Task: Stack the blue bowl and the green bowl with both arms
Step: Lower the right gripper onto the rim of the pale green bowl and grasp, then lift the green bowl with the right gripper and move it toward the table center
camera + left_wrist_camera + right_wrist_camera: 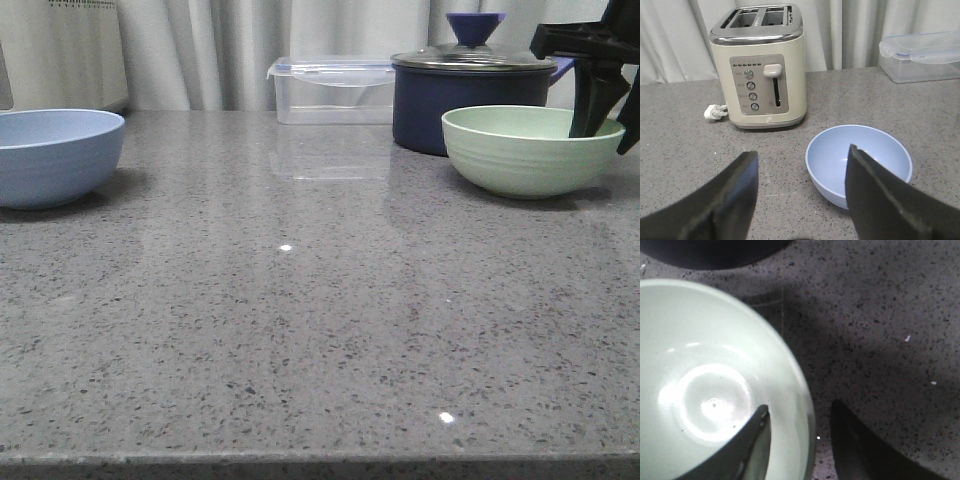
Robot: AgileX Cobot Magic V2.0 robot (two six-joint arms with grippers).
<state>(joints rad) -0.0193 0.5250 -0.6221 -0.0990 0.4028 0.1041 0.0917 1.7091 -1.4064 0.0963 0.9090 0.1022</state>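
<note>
The blue bowl stands upright at the table's left edge. In the left wrist view it lies just beyond my left gripper, which is open and empty above the table; one finger overlaps the bowl's near side. The left gripper is out of the front view. The green bowl stands upright at the right. My right gripper is open and straddles its right rim. In the right wrist view one finger is inside the green bowl and the other outside.
A dark navy lidded saucepan stands right behind the green bowl. A clear lidded container is at the back middle, also in the left wrist view. A cream toaster with a loose plug stands behind the blue bowl.
</note>
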